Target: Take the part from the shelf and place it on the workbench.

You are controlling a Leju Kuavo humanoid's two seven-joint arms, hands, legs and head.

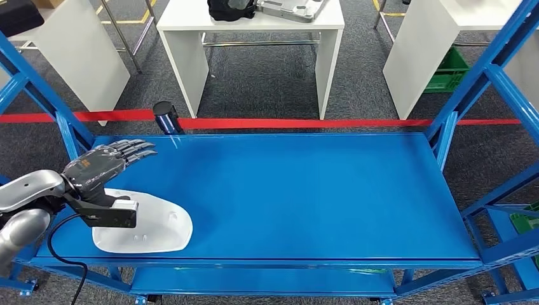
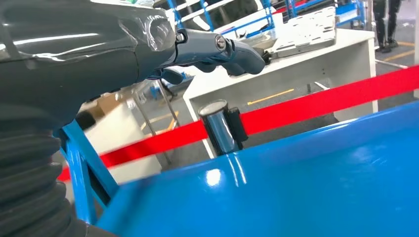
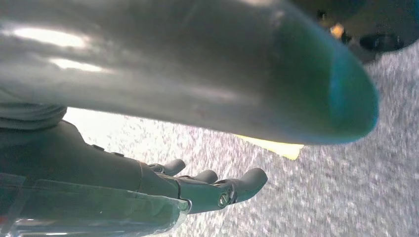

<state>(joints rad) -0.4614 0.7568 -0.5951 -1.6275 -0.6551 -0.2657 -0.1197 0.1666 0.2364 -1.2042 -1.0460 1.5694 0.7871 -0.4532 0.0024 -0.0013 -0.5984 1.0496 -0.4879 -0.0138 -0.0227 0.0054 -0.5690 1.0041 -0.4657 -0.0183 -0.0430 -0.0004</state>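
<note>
A white, flat, rounded part (image 1: 152, 230) lies on the blue shelf (image 1: 305, 190) near its front left corner. My left hand (image 1: 105, 165) hovers over the part's far left side with its fingers stretched out flat and apart, holding nothing; part of the white piece is hidden under the wrist. In the left wrist view the left hand (image 2: 148, 44) reaches out above the shelf surface (image 2: 296, 192). My right hand (image 3: 197, 190) hangs over grey carpet with its fingers loosely extended and nothing in them.
A red barrier tape (image 1: 305, 122) on a black post (image 1: 166, 117) runs behind the shelf. Blue uprights (image 1: 467, 95) frame both ends. Beyond stand white workbenches (image 1: 254, 38), one carrying a grey metal plate (image 1: 289, 9). Green crates (image 1: 448, 73) sit at the right.
</note>
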